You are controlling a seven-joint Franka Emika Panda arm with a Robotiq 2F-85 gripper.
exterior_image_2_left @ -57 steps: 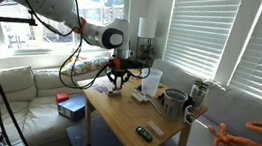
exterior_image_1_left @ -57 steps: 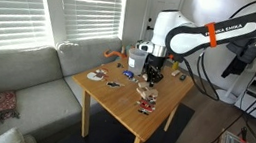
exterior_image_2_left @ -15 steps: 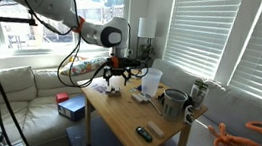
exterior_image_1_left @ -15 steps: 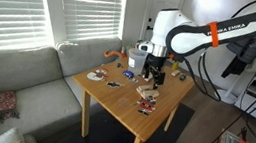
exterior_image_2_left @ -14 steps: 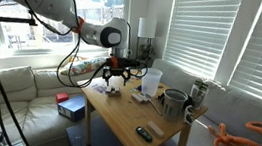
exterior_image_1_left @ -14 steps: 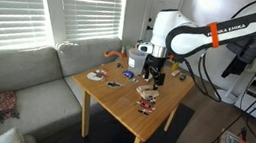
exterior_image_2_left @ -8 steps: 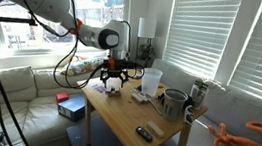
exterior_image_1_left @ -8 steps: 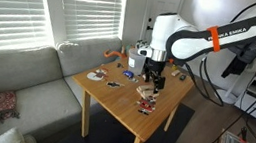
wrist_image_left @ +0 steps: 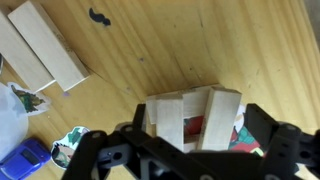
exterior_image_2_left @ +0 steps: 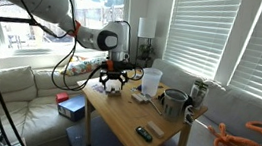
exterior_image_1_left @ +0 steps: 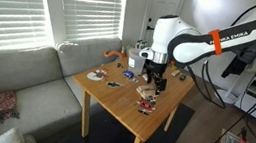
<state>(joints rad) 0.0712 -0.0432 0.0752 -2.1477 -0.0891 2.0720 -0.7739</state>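
**Two jaws wide above a small stack of wooden blocks**

Two black jaws stand wide apart in the wrist view, one at each side of a little cluster of wooden blocks (wrist_image_left: 195, 120) on the desk (wrist_image_left: 200, 45). The gripper (wrist_image_left: 190, 150) hangs just over that cluster and nothing is clamped: the blocks rest on the wood by themselves, two pale ones lying flat across others beneath them and something red showing in the gap between, though the close angle makes it hard to say what that red part is.

In an exterior view the gripper (exterior_image_1_left: 152, 78) hovers over the block cluster (exterior_image_1_left: 147, 88) near the middle of the desk (exterior_image_1_left: 113, 105), and the same pose shows from the opposite side, where the gripper (exterior_image_2_left: 114, 77) sits low over the far end of the desk (exterior_image_2_left: 136, 114).

As to progress, the release looks done: the jaws are lined up over the blocks and straddle them. What is left, by my reading, is moving clear, as the jaws have just opened and let go of a block.

Two longer wooden planks (wrist_image_left: 40, 50) lie flat side by side toward the upper left of the wrist view, well apart from the cluster. A small dark squiggle (wrist_image_left: 100, 16) lies on the wood beyond them, and a blue object (wrist_image_left: 22, 160) sits at the lower left corner.
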